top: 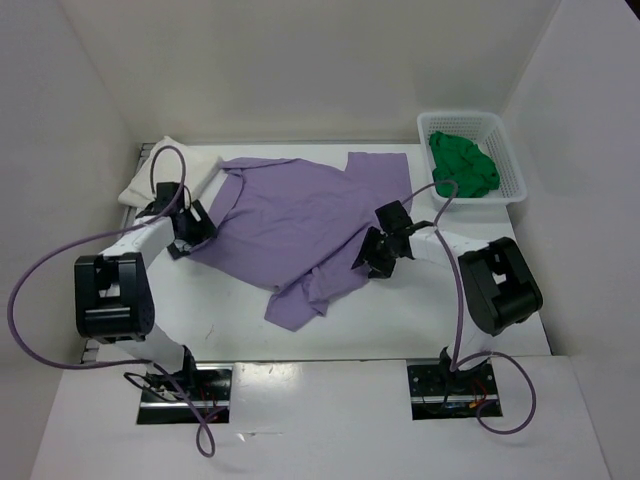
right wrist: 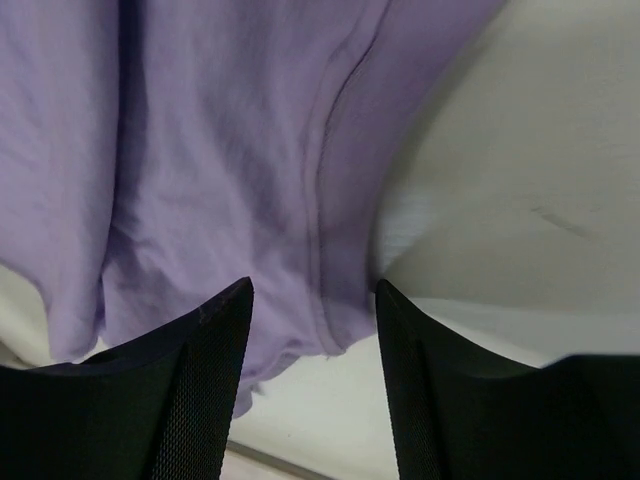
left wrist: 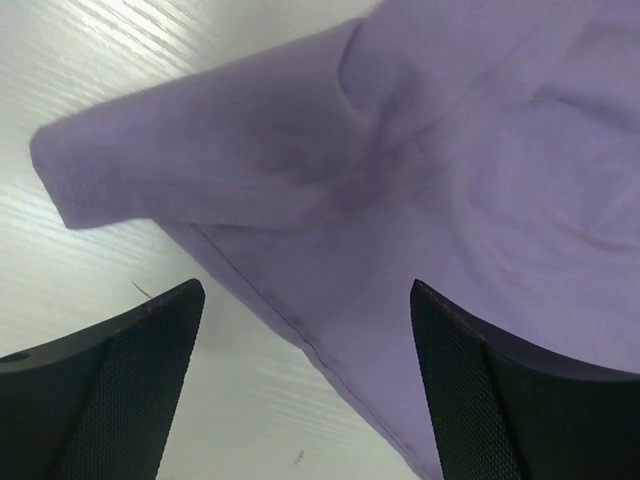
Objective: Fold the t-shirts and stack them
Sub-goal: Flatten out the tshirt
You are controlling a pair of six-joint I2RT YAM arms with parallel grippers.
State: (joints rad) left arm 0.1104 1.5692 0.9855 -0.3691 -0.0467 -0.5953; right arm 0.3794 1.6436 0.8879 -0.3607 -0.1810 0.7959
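The lilac-purple t-shirt (top: 300, 215) lies crumpled and partly spread across the middle of the table. Its left sleeve (left wrist: 200, 160) shows in the left wrist view, its right hem (right wrist: 330, 200) in the right wrist view. My left gripper (top: 198, 228) (left wrist: 305, 290) hovers open over the shirt's left edge, holding nothing. At the right edge my right gripper (top: 365, 253) (right wrist: 313, 290) is open too, with cloth below its fingers and not pinched. A white t-shirt (top: 148, 180) lies folded at the far left. The green t-shirt (top: 463, 165) is bunched in the basket.
The white lattice basket (top: 508, 160) stands at the back right corner. White walls close in the table on the left, back and right. Purple cables loop from both arms near the front edge.
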